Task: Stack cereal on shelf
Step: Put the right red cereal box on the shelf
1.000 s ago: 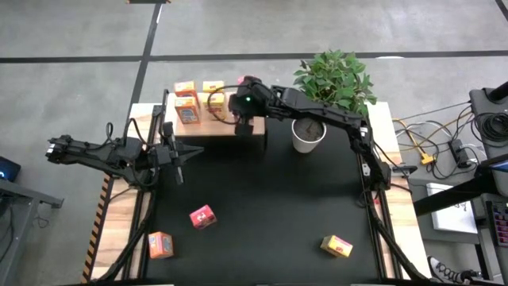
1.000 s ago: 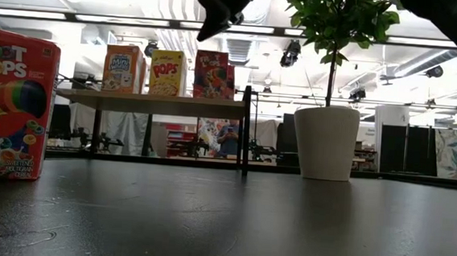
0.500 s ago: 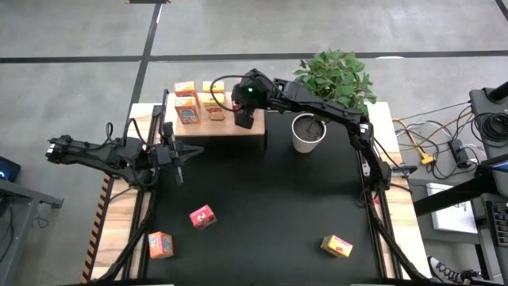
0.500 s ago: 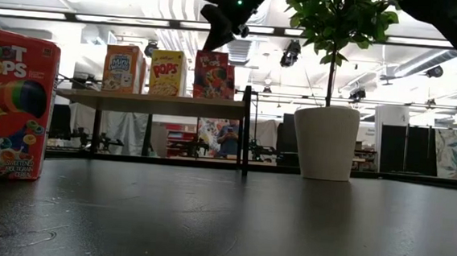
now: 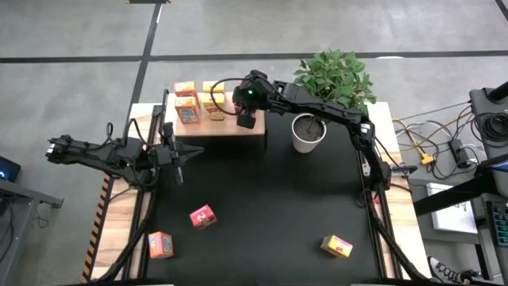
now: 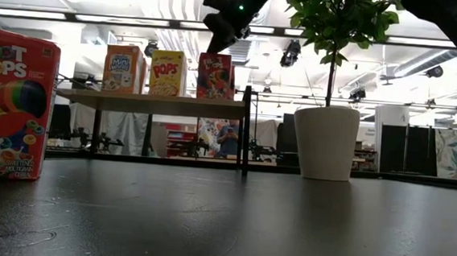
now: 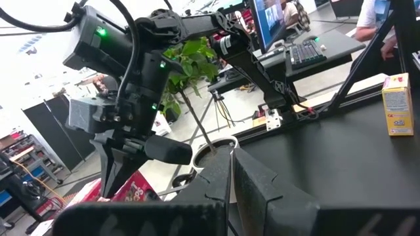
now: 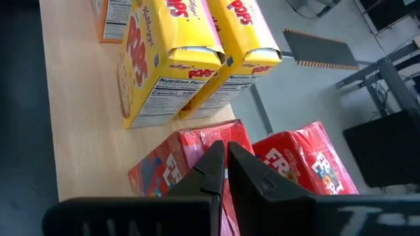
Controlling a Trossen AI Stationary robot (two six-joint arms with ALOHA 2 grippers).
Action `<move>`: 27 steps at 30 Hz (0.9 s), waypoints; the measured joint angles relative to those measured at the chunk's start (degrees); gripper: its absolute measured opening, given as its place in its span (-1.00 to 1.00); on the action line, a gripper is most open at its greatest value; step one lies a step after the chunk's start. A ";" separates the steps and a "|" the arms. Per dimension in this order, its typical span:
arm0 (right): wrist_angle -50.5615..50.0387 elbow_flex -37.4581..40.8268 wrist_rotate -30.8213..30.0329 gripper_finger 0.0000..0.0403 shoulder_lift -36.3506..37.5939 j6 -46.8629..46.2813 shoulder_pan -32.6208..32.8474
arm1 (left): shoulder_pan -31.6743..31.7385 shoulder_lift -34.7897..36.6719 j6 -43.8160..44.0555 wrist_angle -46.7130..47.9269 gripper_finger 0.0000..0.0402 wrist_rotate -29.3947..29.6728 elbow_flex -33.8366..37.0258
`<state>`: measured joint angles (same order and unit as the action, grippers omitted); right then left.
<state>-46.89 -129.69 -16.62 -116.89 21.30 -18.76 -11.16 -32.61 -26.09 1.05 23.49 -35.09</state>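
Cereal stock on the shelf [image 5: 226,127] is ordered by colour, orange, yellow, then red toward the potted plant [image 5: 329,83], plausibly so each new box joins its own kind; three boxes lie loose on the black table [image 5: 262,206]: a red box [image 5: 202,216], an orange box [image 5: 161,245] and a yellow box [image 5: 336,246]. Right gripper [image 5: 247,119] hovers shut and empty over the red Froot Loops boxes [image 8: 197,164], while left gripper [image 5: 176,155] waits shut at the table's left edge. Legible print: "POPS" and "Nutrition Facts" on the yellow boxes [image 8: 170,56], "Mini" on an orange box [image 6: 123,70].
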 joint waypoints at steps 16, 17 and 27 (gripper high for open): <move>0.04 -0.02 -3.52 -0.94 0.23 3.37 -0.02 | 0.00 0.01 0.02 -0.03 -0.99 0.00 0.00; 0.25 -0.01 -3.48 -0.94 0.41 3.37 -0.01 | 0.00 0.01 0.02 -0.03 -0.99 0.00 0.00; 4.43 0.07 -4.19 -0.94 1.72 2.29 0.20 | 0.00 0.01 -0.46 -0.05 -0.99 0.00 0.00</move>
<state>-42.46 -129.62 -20.81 -115.18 23.59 -18.56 -11.16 -32.60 -26.54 0.99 23.49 -35.09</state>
